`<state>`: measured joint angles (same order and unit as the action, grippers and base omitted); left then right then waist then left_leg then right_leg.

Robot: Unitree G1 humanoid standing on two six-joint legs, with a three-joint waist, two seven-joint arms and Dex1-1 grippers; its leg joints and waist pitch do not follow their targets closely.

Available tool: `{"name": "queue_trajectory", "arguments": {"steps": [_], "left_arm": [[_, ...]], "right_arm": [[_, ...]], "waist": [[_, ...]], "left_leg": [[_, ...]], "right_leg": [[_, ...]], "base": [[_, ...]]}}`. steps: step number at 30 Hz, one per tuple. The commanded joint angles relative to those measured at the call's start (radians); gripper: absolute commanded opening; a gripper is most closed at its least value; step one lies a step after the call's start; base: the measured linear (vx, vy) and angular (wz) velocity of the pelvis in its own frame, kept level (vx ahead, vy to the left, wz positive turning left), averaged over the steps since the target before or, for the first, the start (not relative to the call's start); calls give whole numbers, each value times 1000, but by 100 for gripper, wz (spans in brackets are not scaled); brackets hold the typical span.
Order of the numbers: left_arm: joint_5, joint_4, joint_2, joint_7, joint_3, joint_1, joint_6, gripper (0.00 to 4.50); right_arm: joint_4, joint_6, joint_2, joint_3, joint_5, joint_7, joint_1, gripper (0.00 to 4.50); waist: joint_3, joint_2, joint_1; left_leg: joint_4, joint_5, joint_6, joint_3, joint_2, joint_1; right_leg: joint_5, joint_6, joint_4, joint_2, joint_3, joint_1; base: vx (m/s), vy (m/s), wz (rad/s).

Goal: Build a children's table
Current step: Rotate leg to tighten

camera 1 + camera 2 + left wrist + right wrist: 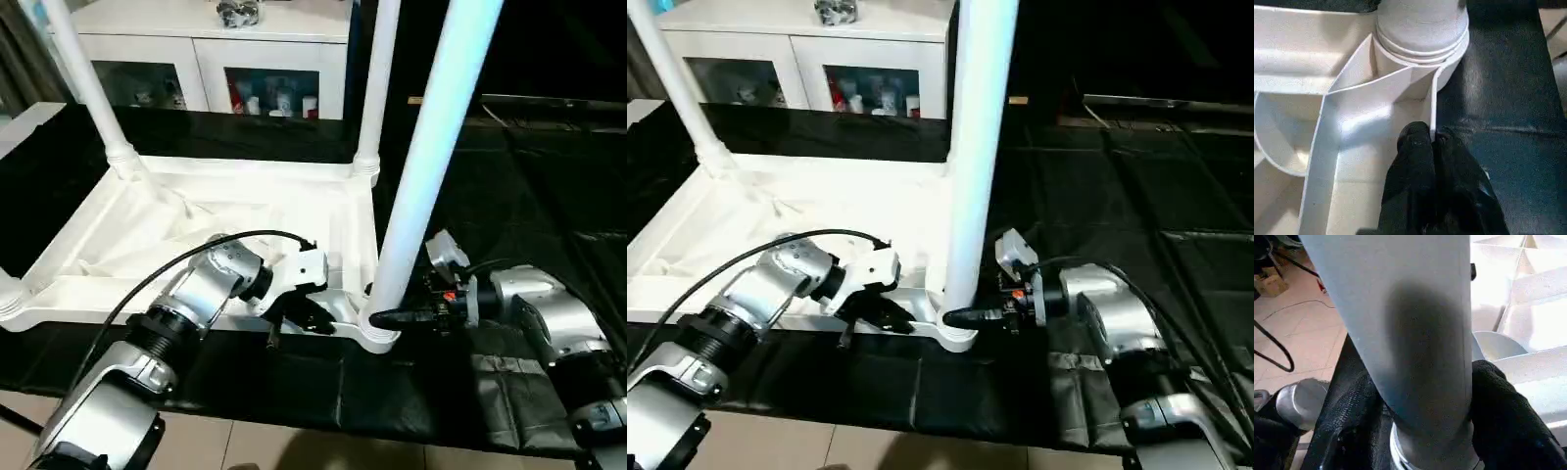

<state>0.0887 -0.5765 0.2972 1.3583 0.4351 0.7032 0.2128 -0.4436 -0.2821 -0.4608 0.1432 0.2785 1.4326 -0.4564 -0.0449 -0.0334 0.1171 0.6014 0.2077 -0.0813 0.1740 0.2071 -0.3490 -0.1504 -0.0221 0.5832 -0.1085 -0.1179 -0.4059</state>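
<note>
Black fingers of the right gripper [1425, 426] were seen clasped on either side of the near leg [423, 166], low down, just above the corner socket [377, 333] in which that leg stood upright. The left gripper [1432, 142] was closed upon the thin rim wall of the table top [206, 220], close beside the same socket. The top lay upside down, ribs upward, on a black mat [509, 196]. Two further legs [88, 83] [377, 78] were seen standing in the far corners. Both silver forearms were reached forward, level, and turned inward toward the near corner, a black cable [186, 257] arching over the left. Behind stood a white cabinet [211, 59] with glass doors.
</note>
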Motion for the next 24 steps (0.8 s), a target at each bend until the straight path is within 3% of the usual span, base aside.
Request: {"name": "queue_trajectory", "arguments": {"steps": [1, 6, 16, 24], "left_arm": [[5, -29, -18, -97, -31, 24, 32, 0], [2, -29, -21, -103, -35, 26, 42, 0], [-6, -22, -30, -112, -38, 22, 70, 0], [-10, -18, -43, -129, -45, 21, 87, 0]], "right_arm": [[43, -47, 31, 27, 54, 21, 29, 217], [52, -45, 45, 18, 50, -17, 46, 216], [67, -60, 101, -14, 48, -118, 65, 212], [75, -55, 131, -13, 27, -174, 80, 211]], "waist": [[69, 8, -6], [65, 8, -10], [62, 9, -30], [61, 9, -36]], "left_leg": [[-69, 141, 80, 5, 25, 4], [-74, 188, 64, 1, 22, 2], [-79, 218, 55, -4, 18, -1], [-80, 218, 58, -4, 18, -3]], "right_leg": [[-260, -219, -61, -42, 50, 57], [-364, -175, -75, -43, 46, 59], [-428, -147, -84, -43, 42, 59], [-432, -144, -85, -43, 42, 58]], "base": [[0, 0, 0], [0, 0, 0], [0, 0, 0], [0, 0, 0]]}}
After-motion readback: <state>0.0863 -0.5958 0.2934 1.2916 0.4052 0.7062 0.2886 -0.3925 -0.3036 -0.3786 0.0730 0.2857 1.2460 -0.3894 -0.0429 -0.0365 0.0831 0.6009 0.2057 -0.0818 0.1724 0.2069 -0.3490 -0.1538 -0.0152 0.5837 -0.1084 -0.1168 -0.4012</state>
